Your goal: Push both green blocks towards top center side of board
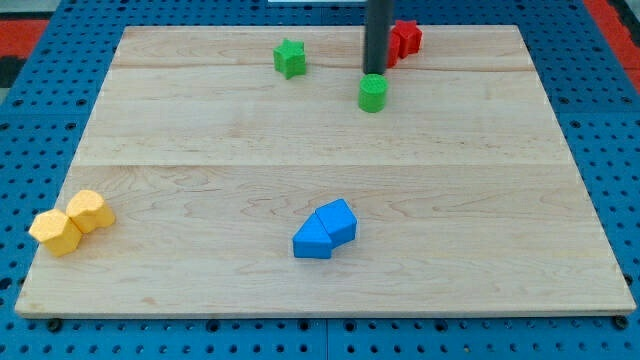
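Note:
A green star-shaped block (290, 58) sits near the view's top, left of centre. A green round block (372, 93) sits to its right, a little lower. My tip (373, 73) stands at the top edge of the green round block, touching or nearly touching it. The dark rod rises straight up out of the view from there. The star block lies about 80 pixels to the left of the tip.
A red block (404, 39) sits just right of the rod at the board's top edge, partly hidden by it. Two blue blocks (325, 230) touch at bottom centre. Two yellow blocks (71, 221) touch near the bottom left corner. The wooden board (200, 150) ends near all sides.

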Action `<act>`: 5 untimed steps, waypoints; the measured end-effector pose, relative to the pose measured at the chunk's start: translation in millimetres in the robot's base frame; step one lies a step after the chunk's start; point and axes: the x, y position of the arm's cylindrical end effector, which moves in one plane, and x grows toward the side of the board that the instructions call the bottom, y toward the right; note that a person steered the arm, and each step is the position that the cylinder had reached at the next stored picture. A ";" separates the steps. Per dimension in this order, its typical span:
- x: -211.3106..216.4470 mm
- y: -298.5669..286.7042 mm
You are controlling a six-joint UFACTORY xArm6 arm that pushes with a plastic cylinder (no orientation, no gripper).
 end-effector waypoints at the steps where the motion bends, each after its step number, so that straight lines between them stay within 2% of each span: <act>1: 40.4 11.7; 3: 64.9 11.7; 4: 86.3 -29.1; 5: 84.2 -69.4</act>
